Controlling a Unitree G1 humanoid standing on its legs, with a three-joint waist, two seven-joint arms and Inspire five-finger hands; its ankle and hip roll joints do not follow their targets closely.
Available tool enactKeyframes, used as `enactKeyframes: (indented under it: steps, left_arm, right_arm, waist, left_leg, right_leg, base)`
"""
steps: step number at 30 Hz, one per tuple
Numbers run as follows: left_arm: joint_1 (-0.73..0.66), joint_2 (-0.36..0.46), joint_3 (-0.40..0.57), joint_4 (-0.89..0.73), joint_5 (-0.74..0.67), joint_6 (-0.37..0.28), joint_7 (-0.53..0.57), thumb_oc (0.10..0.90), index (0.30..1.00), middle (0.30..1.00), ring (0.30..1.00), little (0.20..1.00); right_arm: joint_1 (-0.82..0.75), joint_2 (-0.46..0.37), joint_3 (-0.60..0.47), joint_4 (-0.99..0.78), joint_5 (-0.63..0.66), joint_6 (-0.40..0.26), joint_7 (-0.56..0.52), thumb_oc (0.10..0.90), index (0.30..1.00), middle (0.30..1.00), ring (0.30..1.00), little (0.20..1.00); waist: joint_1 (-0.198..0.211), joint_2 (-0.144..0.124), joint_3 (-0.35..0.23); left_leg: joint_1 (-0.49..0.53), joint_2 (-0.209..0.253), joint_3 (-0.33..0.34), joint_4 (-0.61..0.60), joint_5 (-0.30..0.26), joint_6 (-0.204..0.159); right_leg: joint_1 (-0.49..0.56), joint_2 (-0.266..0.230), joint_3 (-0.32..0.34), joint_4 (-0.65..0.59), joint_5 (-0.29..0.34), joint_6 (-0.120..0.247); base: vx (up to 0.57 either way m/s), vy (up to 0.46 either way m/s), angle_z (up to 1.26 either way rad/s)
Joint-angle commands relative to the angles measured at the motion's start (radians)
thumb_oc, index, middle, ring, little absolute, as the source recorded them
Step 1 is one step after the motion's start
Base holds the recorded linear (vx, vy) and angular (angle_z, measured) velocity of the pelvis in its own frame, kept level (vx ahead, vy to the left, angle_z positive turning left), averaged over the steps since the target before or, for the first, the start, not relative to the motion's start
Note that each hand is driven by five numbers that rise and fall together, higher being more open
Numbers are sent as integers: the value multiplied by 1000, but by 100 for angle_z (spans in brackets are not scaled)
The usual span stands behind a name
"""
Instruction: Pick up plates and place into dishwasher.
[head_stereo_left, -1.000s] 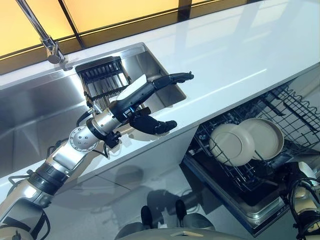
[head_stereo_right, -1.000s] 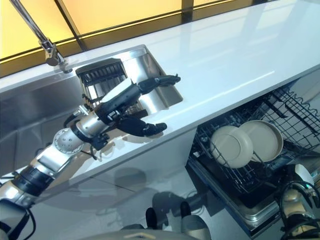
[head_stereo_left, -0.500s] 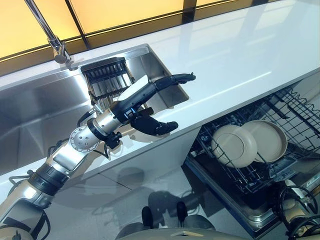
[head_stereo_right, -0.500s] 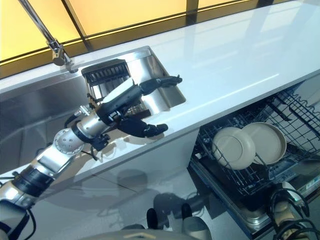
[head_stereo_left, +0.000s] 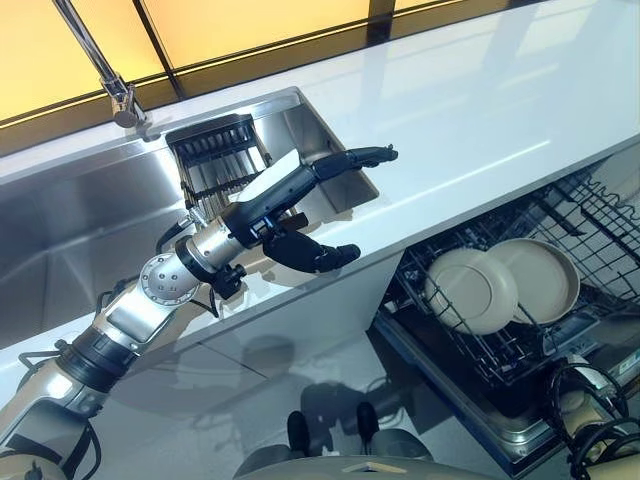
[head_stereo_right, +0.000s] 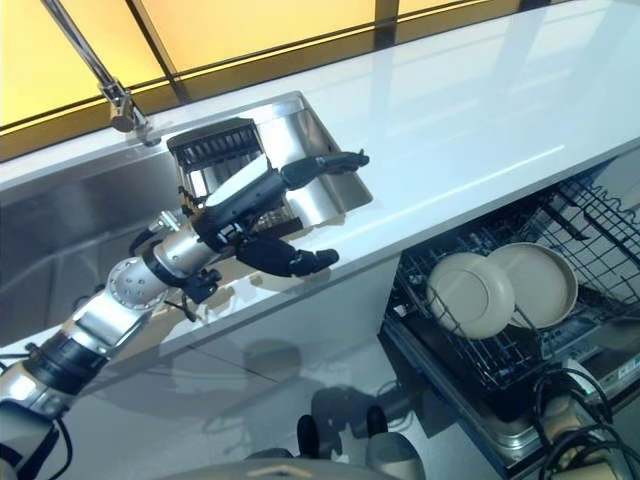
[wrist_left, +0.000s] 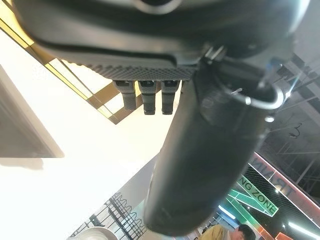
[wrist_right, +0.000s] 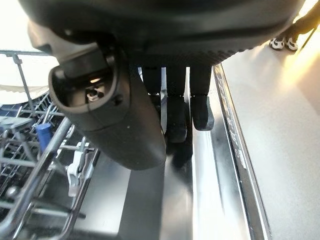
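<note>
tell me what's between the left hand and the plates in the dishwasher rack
In the left eye view, a bare stretch of white countertop and its front edge separate the left hand from the two plates, which stand in the dishwasher rack below.

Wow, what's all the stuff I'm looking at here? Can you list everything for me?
Plates: two, beige, standing on edge side by side in the dishwasher rack.
Dishwasher rack: one, dark wire, pulled out below the counter's front edge.
Counter: one, white and glossy, running across the scene.
Sink: one, steel, set into the counter.
Drainer: one, dark and ribbed, standing in the sink's corner.
Tap: one, steel, behind the sink.
Left hand: dark, fingers straight, holding nothing, over the counter beside the sink.
Right hand: dark, fingers relaxed, holding nothing, low by the open dishwasher.
</note>
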Motion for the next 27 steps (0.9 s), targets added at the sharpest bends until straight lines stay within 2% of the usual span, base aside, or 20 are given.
enactKeyframes:
  steps: [1,10,12,18,27]
  left_arm:
    - [-89,-67,46,-54,-32,-63,80,800,900,900,900,900]
    - [-101,-54,33,-24,-30,-63,107,800,900,900,900,900]
    - [-101,-51,29,-15,-33,-65,109,800,900,900,900,900]
    - [-87,-50,33,13,-36,-82,105,800,900,900,900,900]
    - [-75,-57,31,43,-26,-78,113,800,900,900,900,900]
  right_arm:
    - [-247,-16,39,-99,20,-77,-22,100,300,300,300,200]
    - [-427,-74,71,-82,31,-86,-75,100,300,300,300,200]
    - [-465,-86,78,-62,30,-105,-88,100,300,300,300,200]
    - [-507,-122,91,-63,22,-119,-53,100,300,300,300,200]
    - [-542,-109,134,-25,14,-112,6,100,300,300,300,200]
  waist:
    - [56,53,18]
    - [83,41,17]
    - [93,36,13]
    - [104,24,2]
    - [125,12,-13]
  left_leg:
    - [31,-56,-9,7,-176,43]
    - [23,-63,-31,7,-173,47]
    - [24,-66,-41,7,-172,48]
    - [26,-70,-57,7,-169,50]
    - [37,-73,-78,7,-165,52]
  right_leg:
    - [20,67,-42,11,-83,-2]
    - [18,68,-50,11,-79,-9]
    - [21,68,-54,11,-80,-11]
    - [28,69,-61,11,-83,-12]
    - [46,68,-72,11,-88,-16]
  base:
    - [0,0,0]
    - [1,3,1]
    - [20,11,10]
    - [27,9,7]
    - [42,3,9]
